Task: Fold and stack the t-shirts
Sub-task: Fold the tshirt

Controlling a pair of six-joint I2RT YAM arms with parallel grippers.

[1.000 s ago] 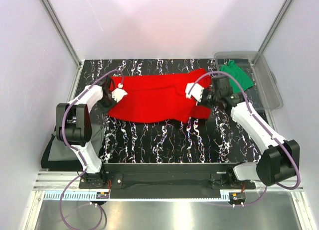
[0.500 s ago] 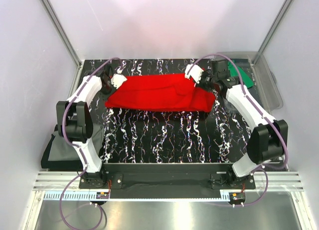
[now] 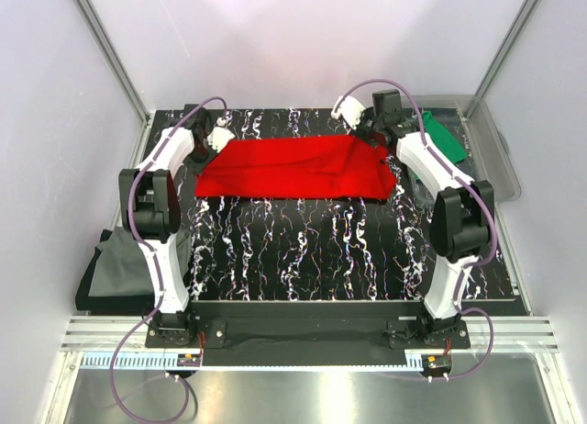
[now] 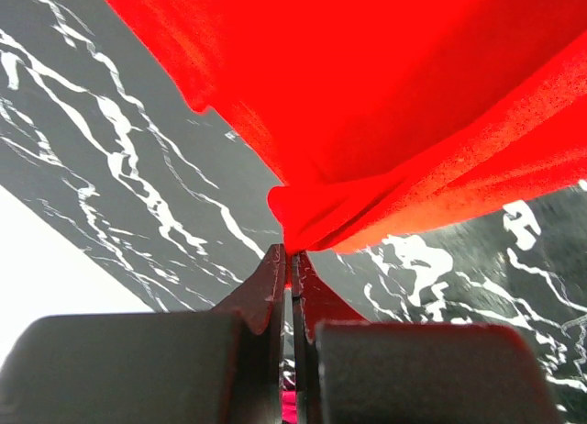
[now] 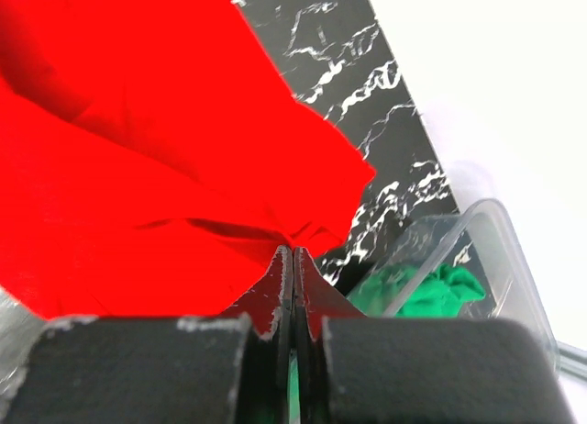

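since the left gripper and right gripper each clench just a corner of the red t-shirt, uneven pulling might free it.

Left gripper: jaws pressed together, pinching a bunched edge of the red t-shirt right at the tips. From that pinch the cloth rises and spreads above the gripper and to its right, in soft folds and slightly tented. Black marbled table shows left of the gripper and lower right. A plain white surface lies at far left.
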